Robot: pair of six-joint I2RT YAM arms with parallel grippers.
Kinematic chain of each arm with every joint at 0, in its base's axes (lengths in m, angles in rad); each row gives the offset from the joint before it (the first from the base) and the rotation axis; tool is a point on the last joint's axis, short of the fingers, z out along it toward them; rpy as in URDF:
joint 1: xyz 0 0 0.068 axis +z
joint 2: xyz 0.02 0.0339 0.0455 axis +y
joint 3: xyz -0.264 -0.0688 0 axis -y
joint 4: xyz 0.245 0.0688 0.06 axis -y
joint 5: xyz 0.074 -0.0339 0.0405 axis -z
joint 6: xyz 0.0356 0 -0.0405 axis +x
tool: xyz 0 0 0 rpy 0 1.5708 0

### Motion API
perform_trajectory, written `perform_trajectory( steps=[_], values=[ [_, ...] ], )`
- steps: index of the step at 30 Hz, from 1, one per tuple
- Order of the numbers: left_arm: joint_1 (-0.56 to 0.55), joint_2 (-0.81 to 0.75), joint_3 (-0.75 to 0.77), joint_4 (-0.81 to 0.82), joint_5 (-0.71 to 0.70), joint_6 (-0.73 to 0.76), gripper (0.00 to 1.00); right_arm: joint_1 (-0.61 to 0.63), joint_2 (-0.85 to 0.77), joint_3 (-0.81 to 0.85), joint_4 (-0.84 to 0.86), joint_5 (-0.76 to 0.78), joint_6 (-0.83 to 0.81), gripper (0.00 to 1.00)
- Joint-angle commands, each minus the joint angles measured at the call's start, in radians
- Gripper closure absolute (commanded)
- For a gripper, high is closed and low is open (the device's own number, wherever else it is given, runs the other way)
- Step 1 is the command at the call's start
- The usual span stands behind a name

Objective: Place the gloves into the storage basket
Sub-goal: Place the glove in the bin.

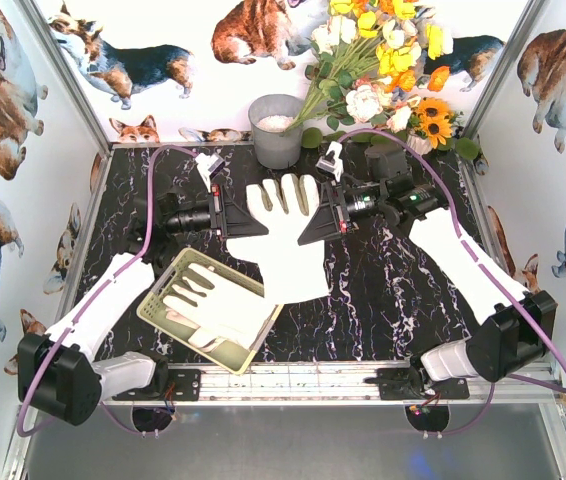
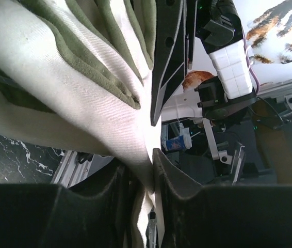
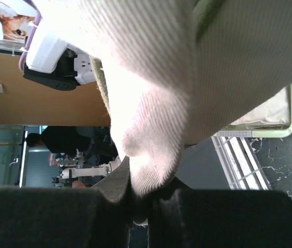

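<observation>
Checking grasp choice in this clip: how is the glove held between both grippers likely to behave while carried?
Probably floppy: the glove bunches and folds where the left gripper pinches it. Likely light: that pinch and one by the right gripper carry it whole. Woven fabric looks unlikely to slip.

no legible text, labels, numbers or signs
</observation>
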Motion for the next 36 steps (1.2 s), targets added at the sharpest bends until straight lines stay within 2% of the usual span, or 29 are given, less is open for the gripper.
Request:
perform_trajectory(
  steps=[1, 5, 7, 11, 15, 23, 29, 36],
  values=[
    [-0.006, -0.031, -0.009, 0.03, 0.017, -0.008, 0.86, 0.005, 0.002, 0.062, -0.07, 0.047, -0.091, 1.0],
    [-0.006, -0.049, -0.012, -0.053, -0.011, 0.04, 0.96, 0.01, 0.007, 0.081, -0.131, 0.134, -0.136, 1.0],
    [-0.009, -0.061, 0.012, -0.195, -0.059, 0.135, 1.0, 0.022, 0.012, 0.09, -0.147, 0.182, -0.144, 1.0],
    [-0.013, -0.075, 0.072, -0.532, -0.2, 0.366, 1.0, 0.067, 0.035, 0.118, -0.197, 0.331, -0.174, 1.0],
    [-0.013, -0.1, 0.069, -0.738, -0.386, 0.464, 1.0, 0.125, 0.085, 0.158, -0.245, 0.464, -0.186, 1.0],
    [-0.015, -0.219, -0.026, -0.889, -0.615, 0.417, 1.0, 0.27, 0.269, 0.328, -0.349, 0.711, -0.216, 1.0],
    [-0.016, -0.327, -0.091, -1.065, -0.747, 0.381, 1.0, 0.369, 0.43, 0.483, -0.386, 0.771, -0.289, 1.0],
    [-0.015, -0.372, -0.117, -1.292, -0.839, 0.339, 1.0, 0.44, 0.589, 0.639, -0.491, 0.781, -0.401, 1.0]
  ],
)
